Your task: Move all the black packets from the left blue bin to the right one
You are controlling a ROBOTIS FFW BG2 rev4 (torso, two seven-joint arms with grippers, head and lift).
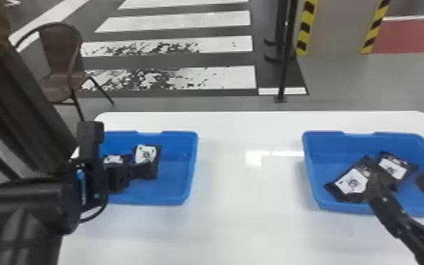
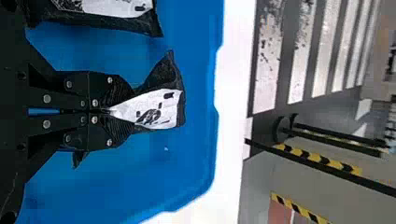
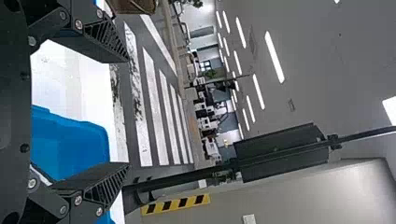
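In the left blue bin (image 1: 172, 197), my left gripper (image 1: 138, 171) is shut on a black packet with a white label (image 1: 145, 153). The left wrist view shows the left gripper (image 2: 108, 111) pinching one end of that packet (image 2: 156, 109), its label partly between the fingers. A second packet (image 1: 113, 159) lies beside it, partly behind the gripper; it is also the packet (image 2: 107, 10) in the left wrist view. My right gripper (image 1: 398, 178) stands open over the right blue bin (image 1: 310, 169), where two packets (image 1: 351, 182) (image 1: 393, 167) lie. In the right wrist view the right gripper (image 3: 127, 112) holds nothing.
Both bins stand on a white table (image 1: 250, 197), with a wide stretch of tabletop between them. Beyond the table are a brown chair (image 1: 63, 60) at the left and a dark pole (image 1: 284, 70).
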